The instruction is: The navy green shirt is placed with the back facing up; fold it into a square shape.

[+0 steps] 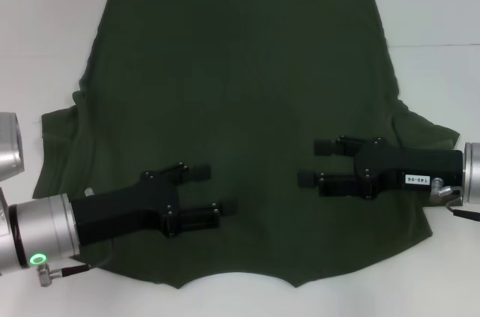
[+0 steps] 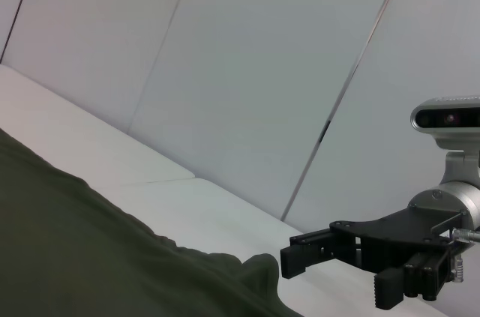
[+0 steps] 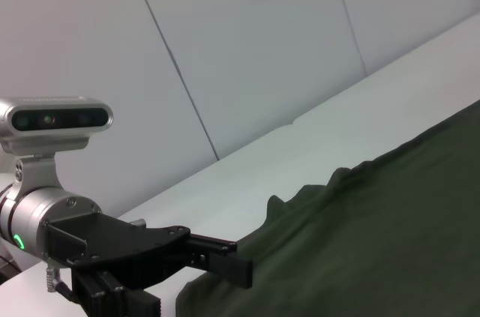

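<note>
White tabletop (image 1: 52, 47) fills the head view, and almost all of its middle is covered by the navy green shirt (image 1: 240, 107), spread flat with its plain side up. The straight hem lies at the far edge of the picture, the scooped neckline at the near edge, and a short sleeve flares out on each side, each one slightly rumpled.

On the left, the left gripper (image 1: 211, 191) reaches in over the near part of the shirt, just inside the left sleeve. Its two black fingers are spread apart, pointing toward the garment's centre, with nothing between them. Whether the fingertips touch the cloth cannot be told from above. Its silver wrist shows a green ring light (image 1: 37, 260) at the near left corner.

On the right, the right gripper (image 1: 314, 163) mirrors that pose above the shirt beside the right sleeve, its fingers likewise parted and empty, pointing inward. The two grippers face each other, well apart, with bare fabric between them.

The left wrist view looks across the dark cloth to the right gripper (image 2: 337, 276) held above the table, a pale panelled wall (image 2: 247, 70) behind it. The right wrist view shows the same in reverse: the left gripper (image 3: 187, 272) poised at the shirt's rippled edge.
</note>
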